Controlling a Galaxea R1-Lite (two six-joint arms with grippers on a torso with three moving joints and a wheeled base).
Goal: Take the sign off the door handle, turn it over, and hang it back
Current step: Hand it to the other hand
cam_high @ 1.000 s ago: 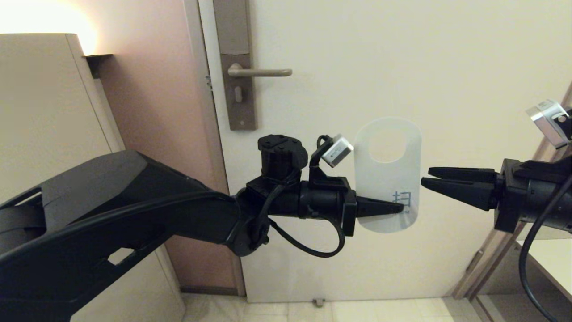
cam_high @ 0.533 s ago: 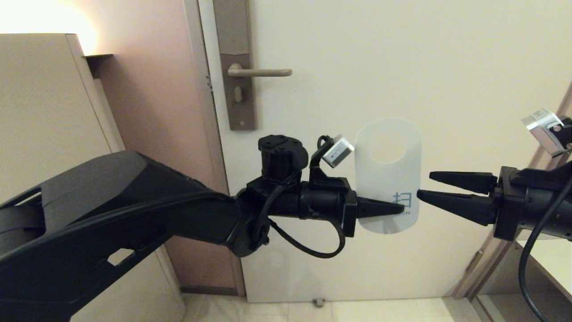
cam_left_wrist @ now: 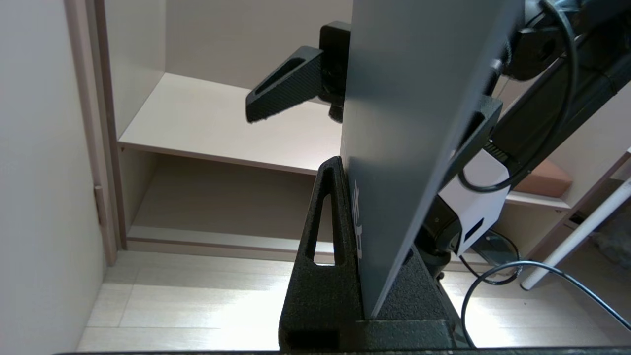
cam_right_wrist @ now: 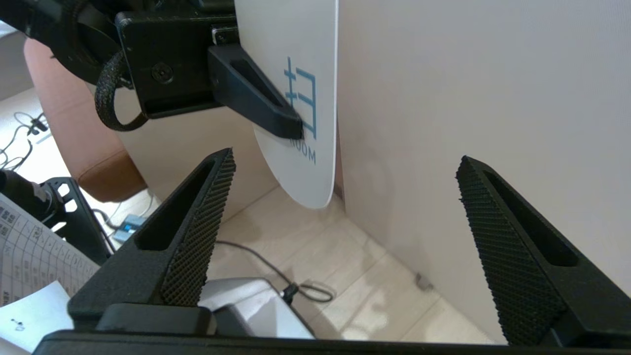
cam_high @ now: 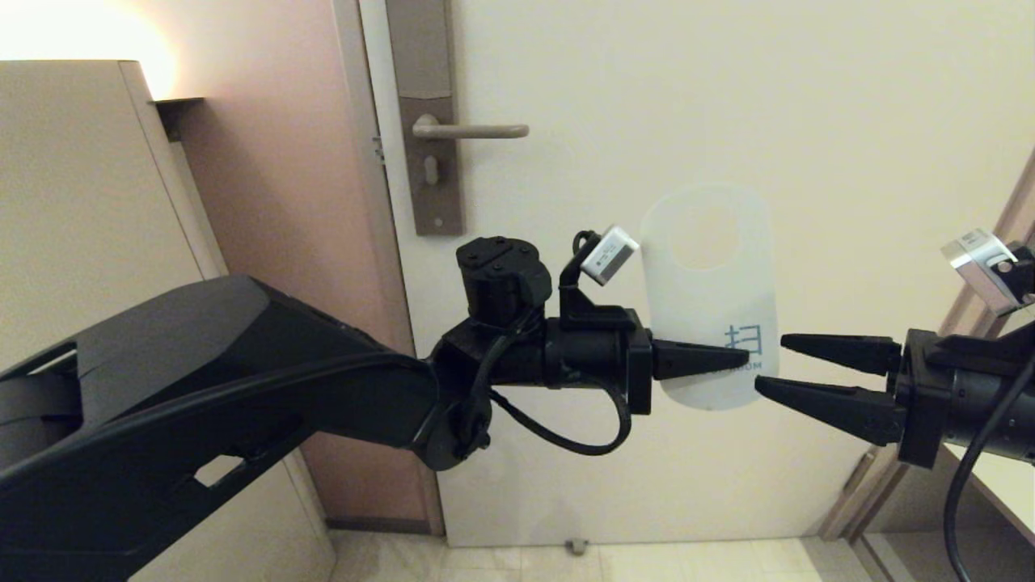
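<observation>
sign [cam_high: 710,299] looks white from the head, grey [cam_left_wrist: 414,123] at left wrist.

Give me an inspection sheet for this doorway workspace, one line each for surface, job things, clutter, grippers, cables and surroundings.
Surface: cream door, closed.
Job things: flat rounded-end door sign, white side with blue text toward the head camera, off the handle, held upright in front of the door; slim taupe metal lever handle on a brownish backplate, bare.
Clutter: printed papers and loose cables off to the side.
Grippers: left gripper shut on the sign's lower part; right gripper open, fingertips beside the sign's lower edge, not gripping.
Cables: black cable looping under the left wrist.
Surroundings: beige cabinet left of the door; pale tiled floor.
</observation>
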